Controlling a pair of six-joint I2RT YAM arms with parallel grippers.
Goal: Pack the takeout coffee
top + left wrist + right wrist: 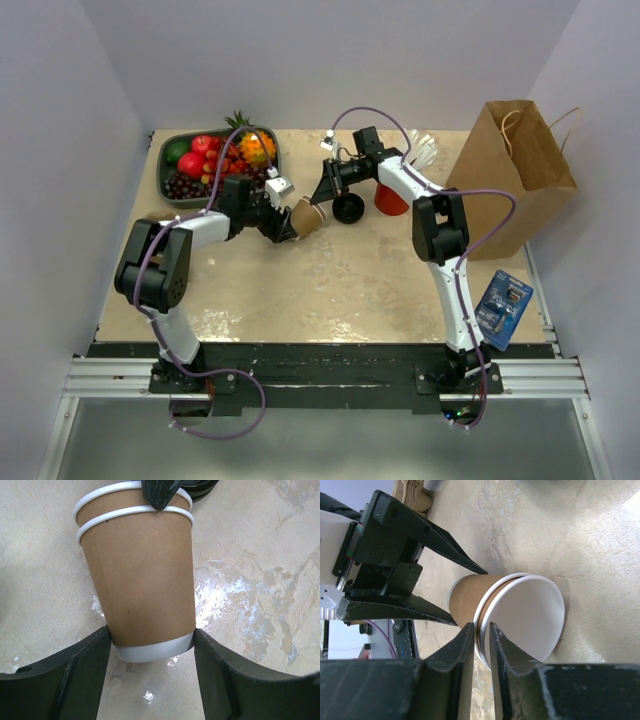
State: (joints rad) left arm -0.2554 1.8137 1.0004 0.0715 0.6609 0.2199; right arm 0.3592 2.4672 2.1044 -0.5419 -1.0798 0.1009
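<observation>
While the left gripper [152, 636] hugs the bottom of two stacked paper cups [140, 580], the right gripper [481, 627] pinches their top rim, near the back middle of the desk [350, 280]. A crooked pull could squash or drop them. The black lid [348, 208] lies just beside.

Far left: fruit tray [163, 168]
Centre: cup [307, 217] (tilted), lid [348, 208] just right of it
Right of lid: red cup [391, 200]
Far right: paper bag [515, 170]
</observation>
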